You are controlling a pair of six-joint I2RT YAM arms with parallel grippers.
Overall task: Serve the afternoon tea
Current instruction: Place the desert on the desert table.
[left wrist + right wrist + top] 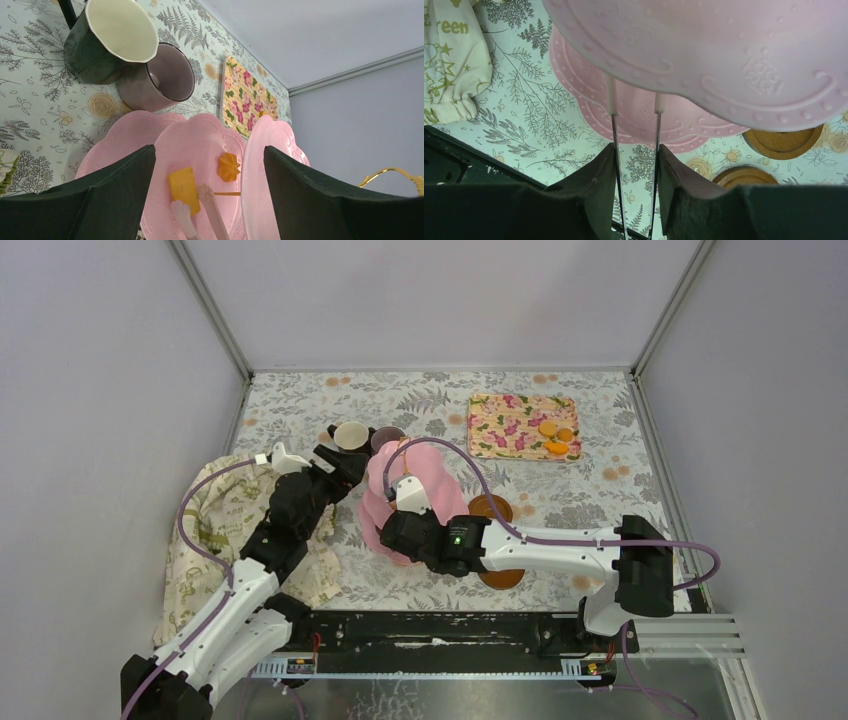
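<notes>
Starting at the near edge, you meet the black base rail (pixel 430 630) first, well short of the pink cake stand (pixel 432 478), with a strip of leaf-print counter (pixel 400 585) between them. Near and right of the stand lies one brown saucer (pixel 500 579), partly under your right forearm. A second saucer (pixel 493 507) sits just beside the stand's right side.

Your right pincer (pixel 634 152) hangs at the stand's near side, clamped on a pair of thin tongs (pixel 181 217) whose white tips reach in beneath an upper plate. Those tips lie at an orange block sweet (pixel 183 184) on the middle plate, and you cannot tell whether the block is actually gripped. A flower-shaped orange sweet (pixel 228 166) sits a little apart on the same plate.

Left of the stand, a crumpled beige cloth (pixel 215 525) covers the counter out toward the left wall (pixel 100 390), and your left arm crosses above it. Your left pincer (pixel 209 150) hovers at the stand's left side, its fingers wide apart with nothing between them.

Just beyond the stand's far left, a dark mug with a cream inside (pixel 107 40) stands side by side with a mauve mug (pixel 165 77), both close ahead of that open pincer. Far and right of the stand rests the floral tray (pixel 505 425) carrying more orange sweets (pixel 556 436), with open counter between tray and stand.
</notes>
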